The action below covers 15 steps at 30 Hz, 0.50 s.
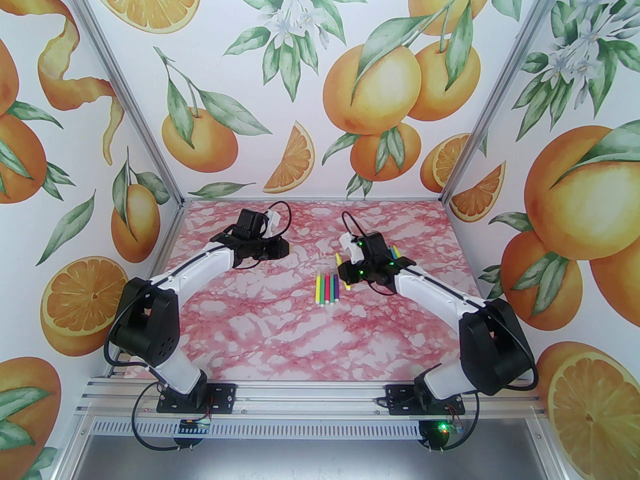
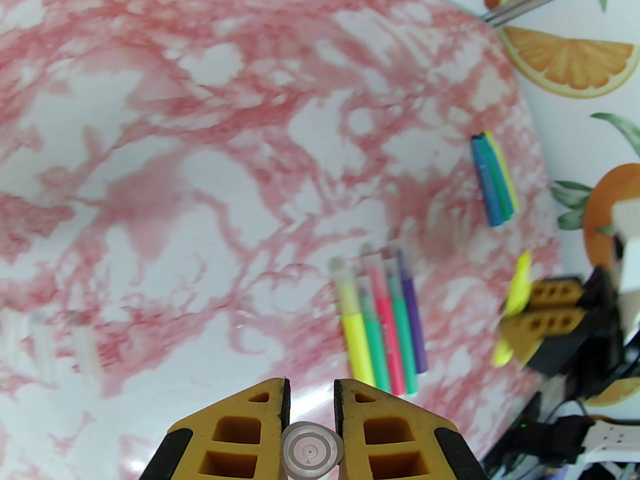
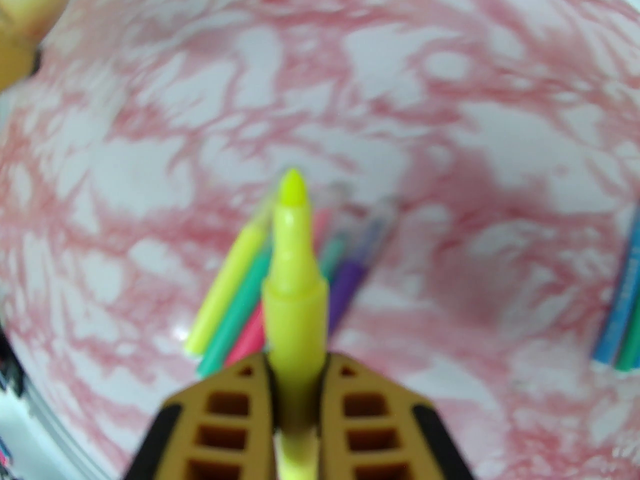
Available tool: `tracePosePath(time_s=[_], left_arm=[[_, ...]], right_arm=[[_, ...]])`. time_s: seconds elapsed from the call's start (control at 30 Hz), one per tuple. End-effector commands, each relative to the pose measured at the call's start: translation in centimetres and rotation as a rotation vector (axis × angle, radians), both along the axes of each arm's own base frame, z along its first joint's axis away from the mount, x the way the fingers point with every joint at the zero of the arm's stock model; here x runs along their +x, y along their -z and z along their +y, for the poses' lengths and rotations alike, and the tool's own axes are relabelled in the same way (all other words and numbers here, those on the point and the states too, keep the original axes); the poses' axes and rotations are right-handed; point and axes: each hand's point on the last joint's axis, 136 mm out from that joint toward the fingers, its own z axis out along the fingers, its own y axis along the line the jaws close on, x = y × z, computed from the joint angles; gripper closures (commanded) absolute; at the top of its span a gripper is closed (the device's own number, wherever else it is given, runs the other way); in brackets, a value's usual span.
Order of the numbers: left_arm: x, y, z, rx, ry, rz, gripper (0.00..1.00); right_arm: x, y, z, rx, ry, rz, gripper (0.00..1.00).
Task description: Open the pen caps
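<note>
Wrist views: the yellow pen (image 3: 295,278), tip bared, is clamped in the right gripper (image 3: 299,368); a pale cap (image 2: 311,450) is seen pinched in the left gripper (image 2: 311,393). This uncapping is judged done; both are to be laid down, then a pen taken from the capped row (image 2: 385,318)

Uncapped yellow pen (image 3: 295,278) clamped between the right fingers (image 3: 230,418), bare felt tip pointing away, raised above the bench. Clear cap (image 2: 311,450) pinched between the left fingers (image 2: 240,428), seen end-on. Row of five capped pens (image 2: 387,328) flat on the bench, side by side: yellow, green, pink, green, purple, pale caps toward the back. Three more pens (image 2: 494,180), blue, green and yellow, bunched together apart from the row. Three pale loose caps (image 2: 47,343), blurred, side by side, well apart from the pens.
</note>
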Motion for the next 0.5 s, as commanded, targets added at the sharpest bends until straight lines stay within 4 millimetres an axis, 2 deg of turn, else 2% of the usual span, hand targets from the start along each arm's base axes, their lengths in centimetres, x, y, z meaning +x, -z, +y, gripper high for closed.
tracePosePath(time_s=[0.0,0.2,0.47], left_arm=[[-0.3,1.7,1.2,0.143,0.016,0.034,1.0],[-0.3,3.9,1.5,0.23,0.031,0.082,1.0],[-0.3,6.2,2.1,0.339,0.032,0.132,1.0]], right_arm=[[1.5,0.9,-3.3,-0.127,0.125,0.017,1.0],[2.7,2.3,-6.4,-0.3,0.199,0.038,1.0],[3.9,3.7,-8.6,-0.362,0.257,0.07,1.0]])
